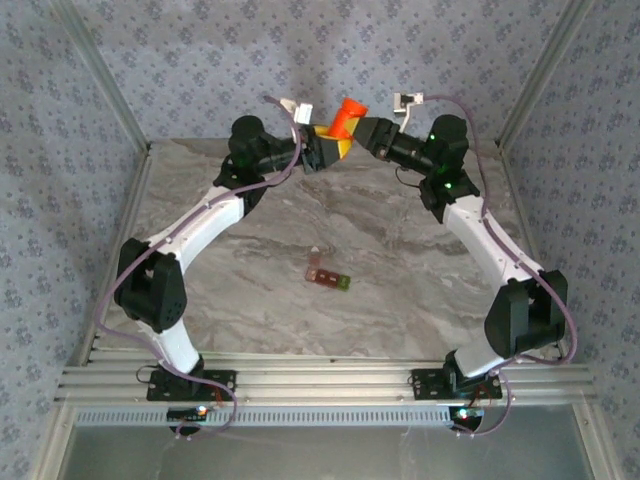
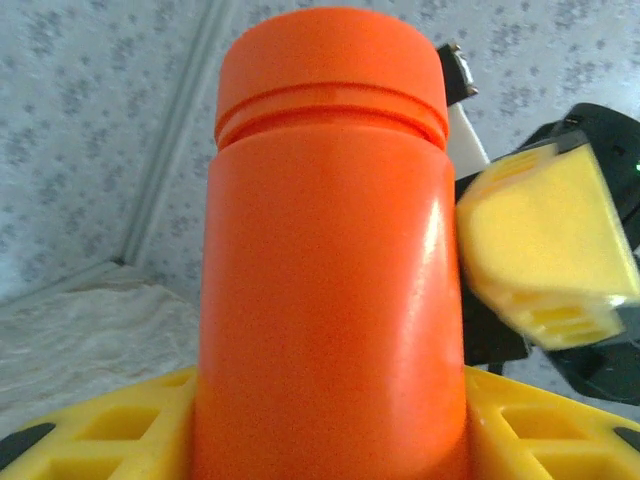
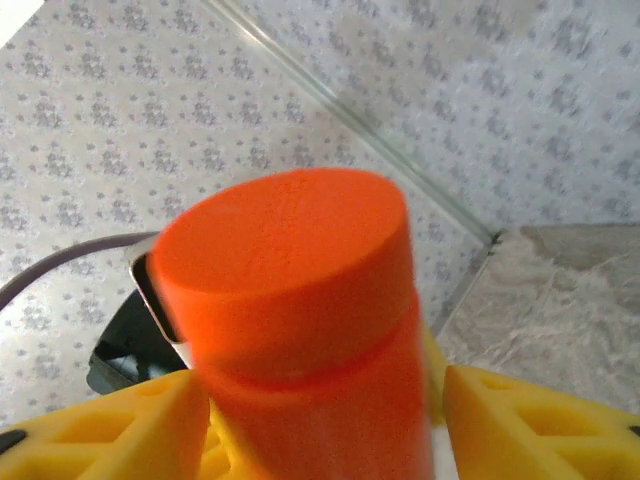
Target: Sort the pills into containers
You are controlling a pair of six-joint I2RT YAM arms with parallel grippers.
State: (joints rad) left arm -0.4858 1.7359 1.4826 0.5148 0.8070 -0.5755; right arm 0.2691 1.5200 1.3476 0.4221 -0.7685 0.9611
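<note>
Top view: a grey-veined marble bench (image 1: 400, 230) stands between walls of pale flowered paper. Both arms reach to 12 o'clock and meet over the far edge at an orange plastic bottle (image 1: 348, 118), which is tilted in the air. The left tool (image 1: 338, 148) clasps its lower body from 7 o'clock, and the right tool (image 1: 368, 128) sits by its cap end at 3 o'clock. The containers (image 1: 327, 275), a flat dark red-brown strip of joined compartments with one green end, lie near the bench's middle, well apart from both tools. The green end points to 4 o'clock; what the compartments hold is too small to tell.

Left wrist view: the bottle rises between the left tool's yellow fingers (image 2: 110, 430), which are closed on its body, and the cap is seated above a groove. One blurred yellow finger (image 2: 545, 250) of the right tool stands just beside it at 3 o'clock.

Right wrist view: the cap's flat top faces the camera between yellow fingers (image 3: 530, 420). The 9 o'clock finger meets the bottle, while a pale sliver shows at the 3 o'clock one. I cannot tell whether this tool grips.
</note>
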